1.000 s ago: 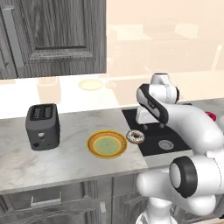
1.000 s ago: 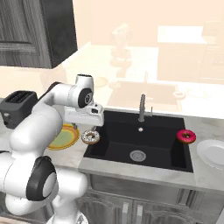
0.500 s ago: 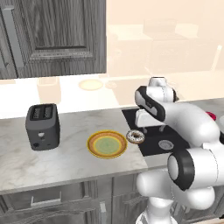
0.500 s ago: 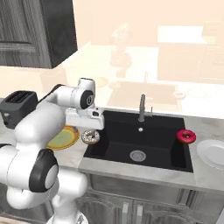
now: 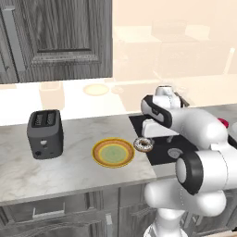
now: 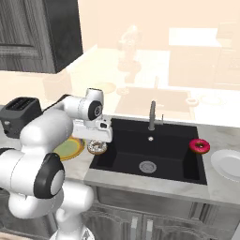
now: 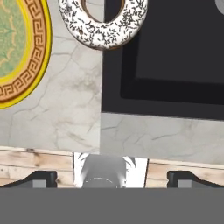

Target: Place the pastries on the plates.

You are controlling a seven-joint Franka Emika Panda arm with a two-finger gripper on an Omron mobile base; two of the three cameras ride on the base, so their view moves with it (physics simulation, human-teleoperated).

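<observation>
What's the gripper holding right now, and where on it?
Nothing. The gripper is open and empty; the white-iced doughnut lies on the counter edge beyond it.

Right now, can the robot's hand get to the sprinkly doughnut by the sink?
Probably yes. The open hand hangs just above the white-iced doughnut, which lies bare at the sink's edge beside the orange-rimmed plate, with nothing between them.

Count: two doughnuts, white-iced [image 5: 144,145] and red-pink [image 6: 199,146]; two plates, orange-rimmed [image 5: 113,152] and pale [image 6: 228,164]; one toaster [image 5: 45,133]; one sink [image 6: 150,150]; one faucet [image 6: 152,116].
</observation>
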